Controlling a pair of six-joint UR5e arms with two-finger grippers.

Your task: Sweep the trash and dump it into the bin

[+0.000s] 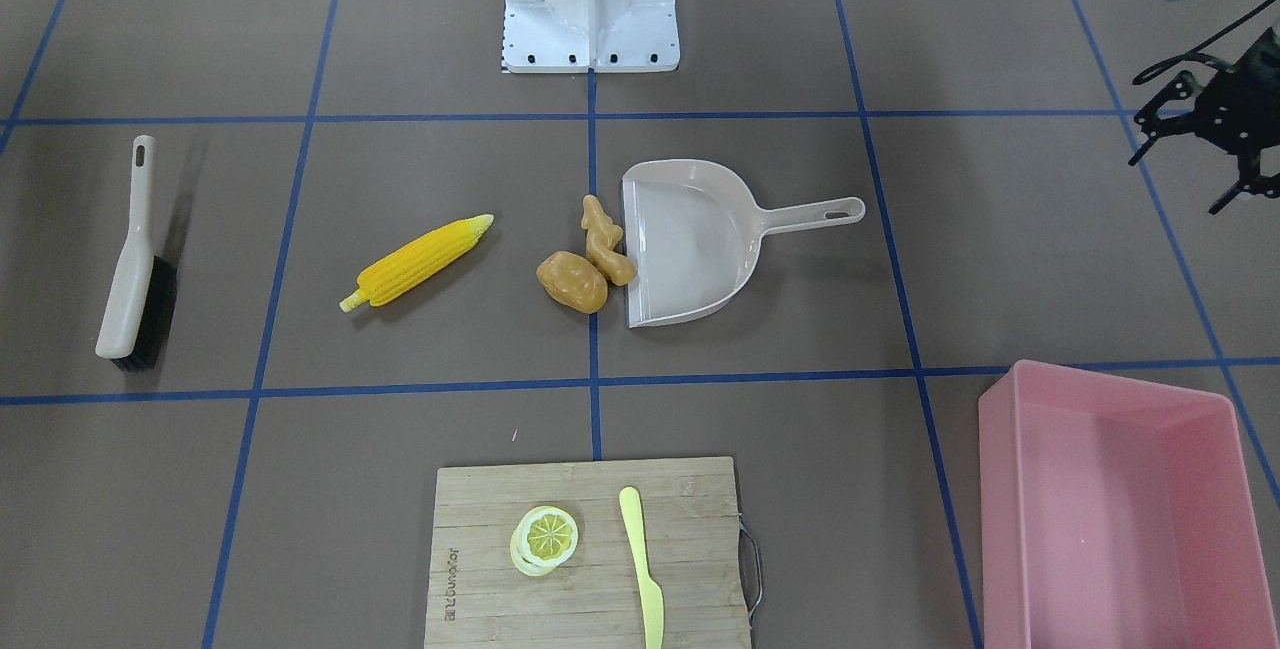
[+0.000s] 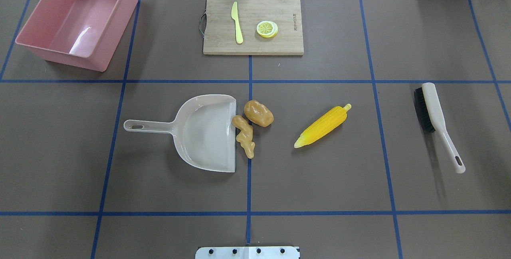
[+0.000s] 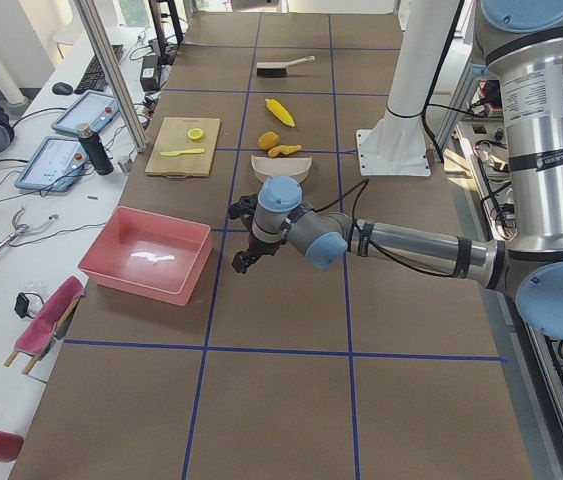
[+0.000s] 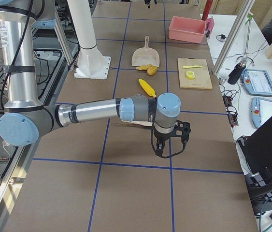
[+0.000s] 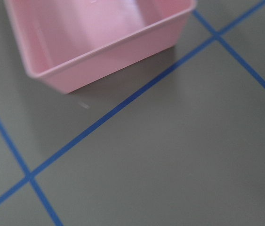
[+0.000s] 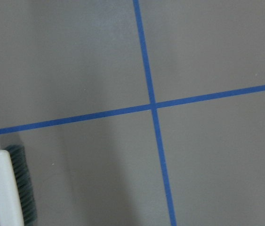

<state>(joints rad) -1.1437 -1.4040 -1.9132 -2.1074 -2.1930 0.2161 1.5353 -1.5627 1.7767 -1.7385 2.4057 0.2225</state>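
The yellow corn cob (image 1: 420, 259) lies alone on the table, in the overhead view (image 2: 323, 126) to the right of the other trash. The tan-orange potato (image 1: 572, 281) and the knobbly ginger root (image 1: 605, 241) touch each other at the open lip of the beige dustpan (image 1: 690, 241). The pink bin (image 1: 1120, 529) stands empty at the table's far left corner (image 2: 64, 53). My left gripper (image 1: 1175, 184) hangs open and empty above the table beside the bin. My right gripper (image 4: 167, 147) hovers near the brush (image 2: 435, 119); it is open.
A bamboo cutting board (image 1: 480, 549) at the far middle edge holds a lemon slice (image 1: 545, 537) and a pale plastic knife (image 1: 640, 559). The robot's white base (image 1: 590, 9) stands at the near edge. The brush lies on its side, bristles toward the corn.
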